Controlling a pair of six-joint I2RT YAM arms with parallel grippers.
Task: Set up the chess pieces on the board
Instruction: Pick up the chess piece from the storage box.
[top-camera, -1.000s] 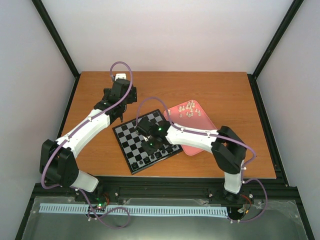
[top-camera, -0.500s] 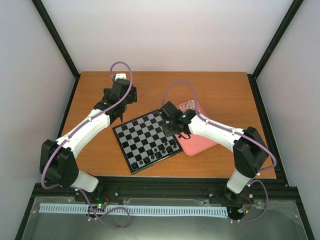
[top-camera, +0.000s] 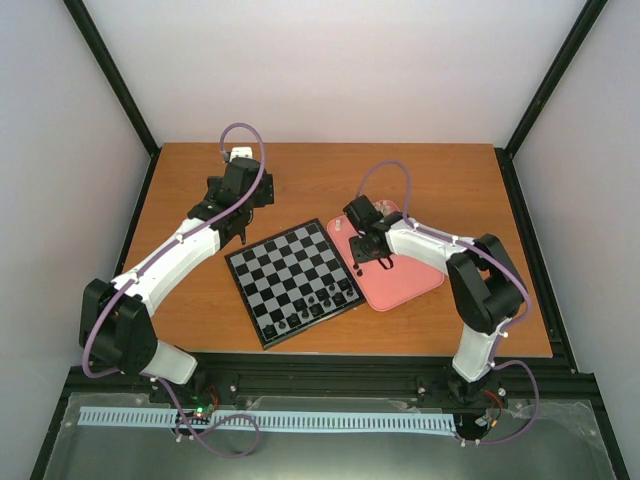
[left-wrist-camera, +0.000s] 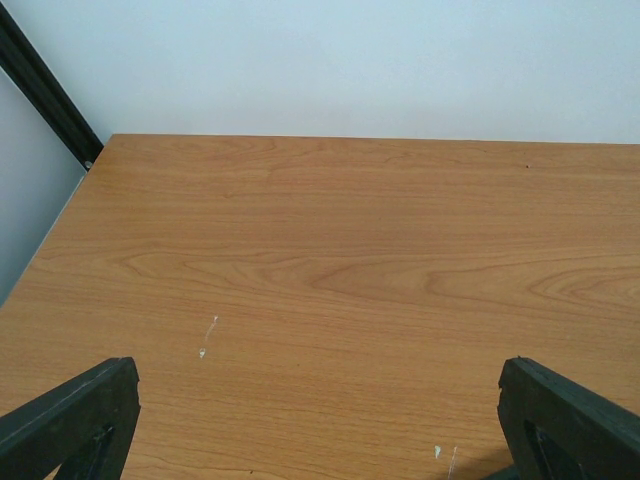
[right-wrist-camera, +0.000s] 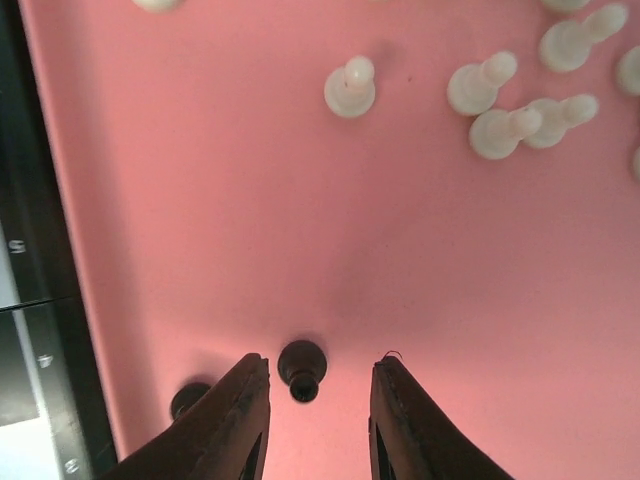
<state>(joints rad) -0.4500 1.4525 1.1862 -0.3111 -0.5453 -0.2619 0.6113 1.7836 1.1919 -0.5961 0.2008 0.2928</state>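
The square flat chessboard with black and light-grey checks lies turned at an angle on the brown wooden table, in front of both arms. Several tiny black chess pieces stand on it, gathered along its edge at 5 o'clock. At 3 o'clock of the board is the pink rounded plastic tray. It is just beside the board's right-hand edge or touching it; I cannot tell which.

The right gripper is over the tray's side at 9 o'clock, close to the board. In the right wrist view its two dark fingers stand partly apart, and one small black chess piece stands on the pink floor between the tips. Pink shows on each side of this piece, so the jaws are open around it and do not grip it. A second black piece is at 9 o'clock of the first, just outside the finger and partly hidden. The cream-white chess pieces lie well apart from the gripper, a loose group at 1 o'clock, with one alone nearer 12 o'clock.

The left gripper hangs at 11 o'clock of the board, over bare table. Its wrist view shows its fingers in the two lower corners, wide apart, with wood grain between them: open and holding nothing.
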